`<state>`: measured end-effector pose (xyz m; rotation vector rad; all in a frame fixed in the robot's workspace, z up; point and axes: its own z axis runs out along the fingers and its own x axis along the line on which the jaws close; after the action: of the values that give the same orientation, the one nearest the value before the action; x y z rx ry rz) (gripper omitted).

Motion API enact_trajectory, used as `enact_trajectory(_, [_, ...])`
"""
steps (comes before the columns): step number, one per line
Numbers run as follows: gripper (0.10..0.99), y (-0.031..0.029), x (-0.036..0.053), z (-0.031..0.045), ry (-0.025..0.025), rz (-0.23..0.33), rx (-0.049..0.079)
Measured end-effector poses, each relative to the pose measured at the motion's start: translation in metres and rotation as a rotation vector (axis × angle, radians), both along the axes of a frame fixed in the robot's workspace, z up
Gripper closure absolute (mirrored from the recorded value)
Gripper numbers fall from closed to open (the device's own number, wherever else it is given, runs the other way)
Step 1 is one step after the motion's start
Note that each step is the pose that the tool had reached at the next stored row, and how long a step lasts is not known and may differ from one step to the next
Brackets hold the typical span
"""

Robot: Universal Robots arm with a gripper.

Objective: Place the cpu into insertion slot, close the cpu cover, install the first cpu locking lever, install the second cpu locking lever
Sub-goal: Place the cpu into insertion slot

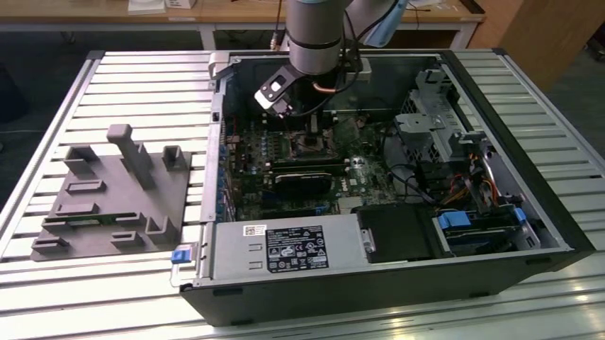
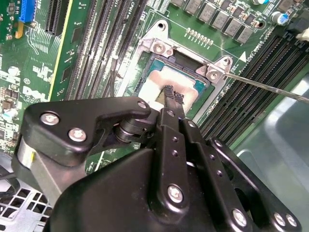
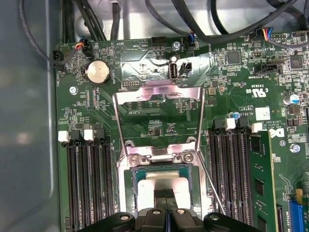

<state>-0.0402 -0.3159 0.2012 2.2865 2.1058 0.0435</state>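
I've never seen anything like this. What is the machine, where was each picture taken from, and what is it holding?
It is a robot arm reaching into an open computer case on a slatted table; a grey tray lies beside the case. The exterior view looks on from off the arm. Both wrist views come from cameras riding on the arm, looking past its black pincer. The pincer is shut with nothing in it, its tips at the silver cpu, which sits in its slot. The cover stands open.

arm: silver-grey tube, pale blue cap | tool: black links, silver screws, ribbed tips
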Motion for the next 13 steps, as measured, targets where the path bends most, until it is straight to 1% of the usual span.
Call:
enact_trajectory(7, [0.98, -0.0002, -0.0001, -0.0021, 0.0005, 0.0, -0.001])
enact_trajectory(12, [0.98, 0.0, 0.0, -0.0021, -0.0002, 0.0, 0.0])
enact_trajectory(13, [0.98, 0.0002, 0.0001, -0.0014, -0.001, 0.0, 0.001])
